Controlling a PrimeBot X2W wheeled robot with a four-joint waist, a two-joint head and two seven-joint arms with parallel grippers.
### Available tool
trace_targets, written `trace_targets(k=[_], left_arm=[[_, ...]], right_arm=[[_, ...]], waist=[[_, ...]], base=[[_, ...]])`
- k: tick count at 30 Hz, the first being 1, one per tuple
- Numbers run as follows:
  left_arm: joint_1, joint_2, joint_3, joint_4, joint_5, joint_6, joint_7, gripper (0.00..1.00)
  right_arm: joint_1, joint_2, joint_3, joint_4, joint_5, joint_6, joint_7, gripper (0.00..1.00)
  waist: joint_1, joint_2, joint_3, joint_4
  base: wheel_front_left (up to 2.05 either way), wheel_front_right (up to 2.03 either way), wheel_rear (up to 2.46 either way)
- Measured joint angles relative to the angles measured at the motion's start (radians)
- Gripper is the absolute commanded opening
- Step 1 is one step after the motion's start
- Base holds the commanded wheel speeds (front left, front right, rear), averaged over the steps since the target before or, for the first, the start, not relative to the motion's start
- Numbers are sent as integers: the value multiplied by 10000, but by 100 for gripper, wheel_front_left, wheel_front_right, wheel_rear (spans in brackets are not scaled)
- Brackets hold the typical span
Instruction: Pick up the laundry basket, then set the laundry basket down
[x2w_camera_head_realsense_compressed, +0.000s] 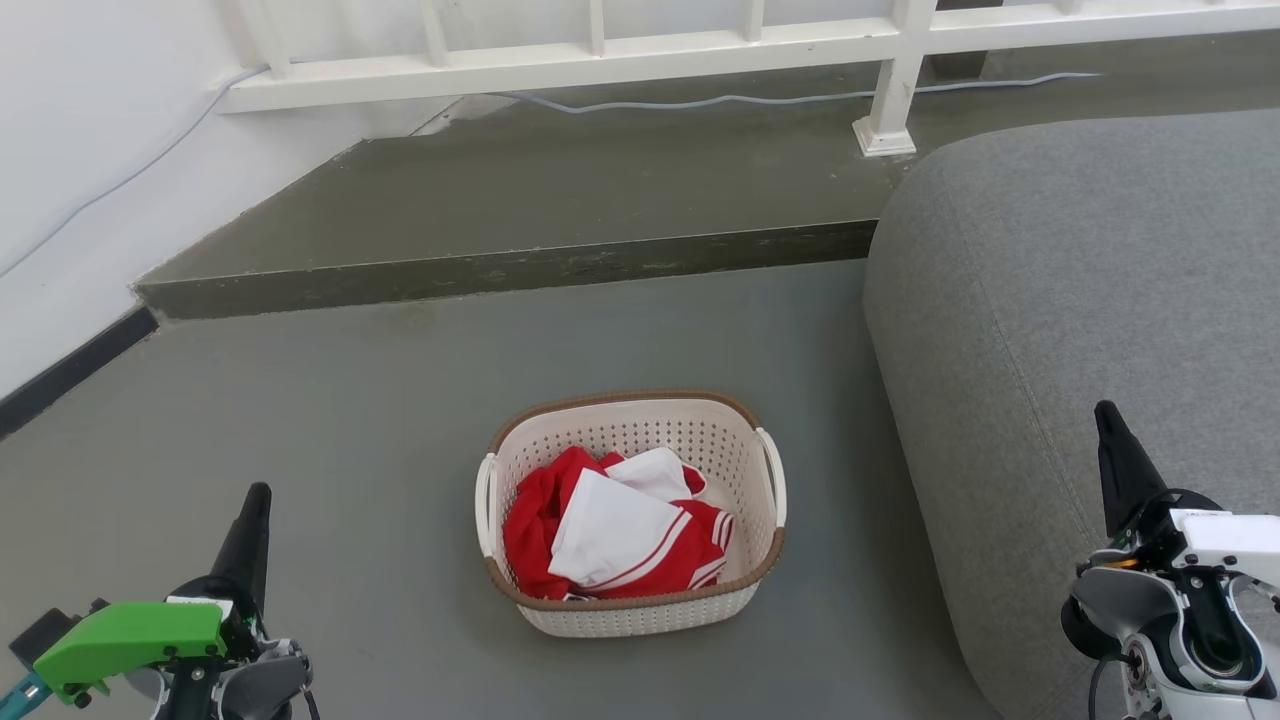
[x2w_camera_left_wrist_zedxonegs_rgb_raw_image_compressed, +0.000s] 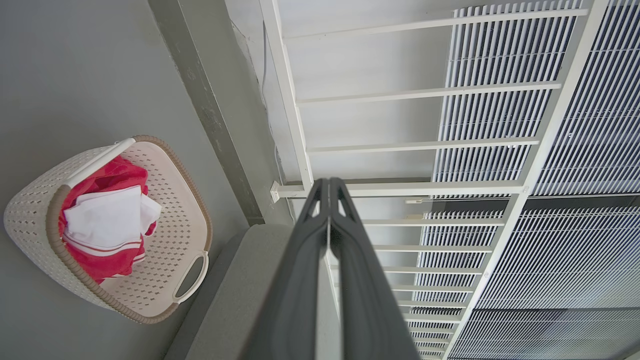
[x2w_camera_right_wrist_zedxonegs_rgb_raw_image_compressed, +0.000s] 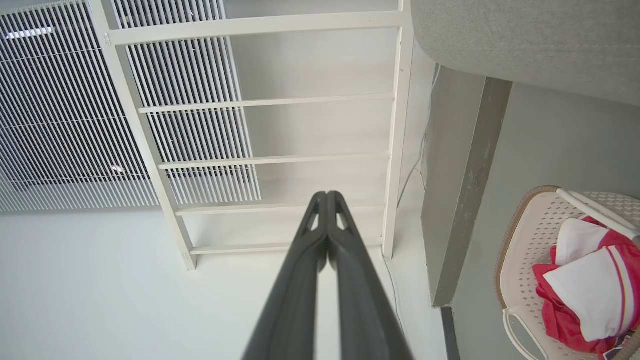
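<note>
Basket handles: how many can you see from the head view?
2. One loop handle is on the laundry basket's left side; the other is on its right side, toward the grey sofa. None seems hidden.

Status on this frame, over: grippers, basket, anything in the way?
Left gripper shut, empty. Right gripper shut, empty, by sofa. Laundry basket on floor between them, clothes inside, untouched. Handles unobstructed.

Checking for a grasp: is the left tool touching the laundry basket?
Apart. The head view shows bare floor between the left tool and the laundry basket.
</note>
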Motion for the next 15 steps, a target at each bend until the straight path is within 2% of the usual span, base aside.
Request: trace_targets(k=[15], left_arm=[[0,0,0,-2,0,0,0,0]], right_arm=[[0,2,-2,-2,0,0,0,0]], waist=[[0,0,0,0]], base=[[0,0,0]])
